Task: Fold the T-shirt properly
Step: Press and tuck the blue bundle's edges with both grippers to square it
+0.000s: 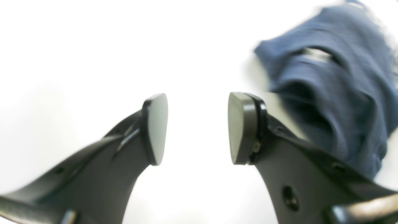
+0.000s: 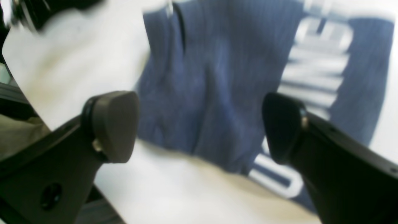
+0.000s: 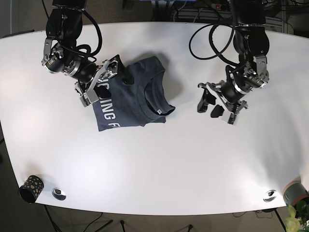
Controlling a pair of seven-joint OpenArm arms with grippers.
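Navy T-shirt point(image 3: 130, 94), w/ white lettering, lies partly folded on white table point(image 3: 159, 164); right gripper point(image 3: 104, 79) hovers over its lettered edge, jaws wide & empty, prob. lining up a grab; left gripper point(image 3: 216, 102) moving well clear, also open, empty.

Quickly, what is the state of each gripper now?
Left gripper: open, holding nothing, beside the T-shirt.
Right gripper: open, holding nothing, above the T-shirt.
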